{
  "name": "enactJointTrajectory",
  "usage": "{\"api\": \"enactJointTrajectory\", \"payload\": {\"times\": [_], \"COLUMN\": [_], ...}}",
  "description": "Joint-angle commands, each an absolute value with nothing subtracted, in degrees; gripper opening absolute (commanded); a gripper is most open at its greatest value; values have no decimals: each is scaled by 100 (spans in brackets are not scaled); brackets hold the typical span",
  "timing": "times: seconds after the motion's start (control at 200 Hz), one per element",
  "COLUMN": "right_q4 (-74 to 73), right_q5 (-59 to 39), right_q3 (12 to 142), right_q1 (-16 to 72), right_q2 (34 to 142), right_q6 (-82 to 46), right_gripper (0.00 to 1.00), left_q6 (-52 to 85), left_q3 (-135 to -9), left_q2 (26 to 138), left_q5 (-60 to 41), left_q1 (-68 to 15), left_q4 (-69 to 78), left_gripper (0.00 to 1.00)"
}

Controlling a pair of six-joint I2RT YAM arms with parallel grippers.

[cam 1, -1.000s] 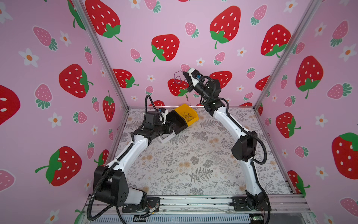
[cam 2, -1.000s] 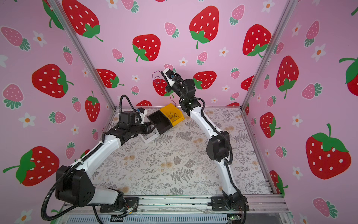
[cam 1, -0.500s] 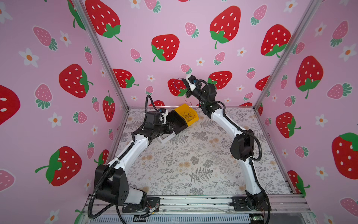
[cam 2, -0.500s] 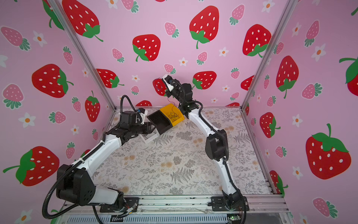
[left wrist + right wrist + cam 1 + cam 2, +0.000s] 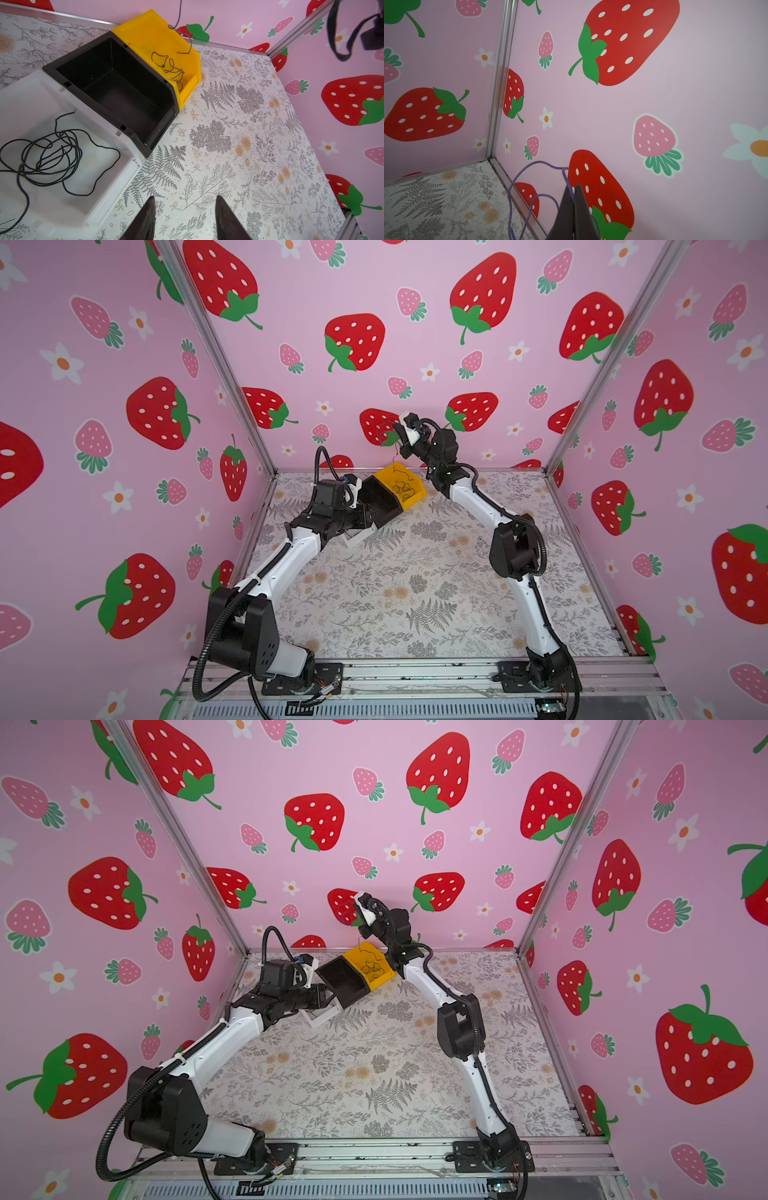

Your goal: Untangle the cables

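My right tool (image 5: 574,188) is pressed together on a thin purple wire (image 5: 529,166), pinching it in the air above the yellow bin (image 5: 384,477), close to the wall behind that bin. Beside the tips the wire bows out in two loops and drops away. In both top views a fine strand hangs from this tool down into the yellow bin. My left wrist camera shows the lower part of the wire lying in small curls inside the yellow bin, with one strand rising over its back edge. My left tool (image 5: 185,198) is spread and grips nothing, its tips above bare bench (image 5: 228,145) in front of the yellow bin. A black bin (image 5: 93,60) stands touching the yellow bin's side, and a white bin (image 5: 120,176) touches the black one on the side away from the yellow. A black cord (image 5: 52,155) lies in a loose tangle of loops in the white bin, and part of it runs out of view
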State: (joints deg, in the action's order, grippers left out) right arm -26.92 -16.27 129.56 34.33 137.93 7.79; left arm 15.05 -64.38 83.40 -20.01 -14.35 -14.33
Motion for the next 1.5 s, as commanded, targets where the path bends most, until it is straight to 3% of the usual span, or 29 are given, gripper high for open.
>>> {"api": "enactJointTrajectory", "payload": {"times": [0.0, 0.6, 1.231, 1.361, 1.491], "right_q4": [-2850, -2885, -1664, -1346, -1123], "right_q5": [-1599, -1417, -1079, -870, -862], "right_q3": [12869, 12411, 12524, 12622, 12696], "right_q1": [3401, 3244, 3295, 3287, 3287], "right_q2": [13775, 14283, 14878, 14966, 15038], "right_q6": [682, 293, 41, -57, -168], "right_gripper": [0, 0, 0, 4, 14], "left_q6": [1473, 1507, 1529, 1529, 1533], "left_q3": [-6407, -6442, -6424, -6416, -6390], "left_q2": [8374, 8394, 8292, 8213, 8072], "left_q5": [-2033, -2066, -1994, -1905, -1679], "left_q1": [-1406, -1406, -1406, -1406, -1406], "left_q4": [-1362, -1406, -1493, -1518, -1583], "left_gripper": [48, 48, 48, 48, 48]}}
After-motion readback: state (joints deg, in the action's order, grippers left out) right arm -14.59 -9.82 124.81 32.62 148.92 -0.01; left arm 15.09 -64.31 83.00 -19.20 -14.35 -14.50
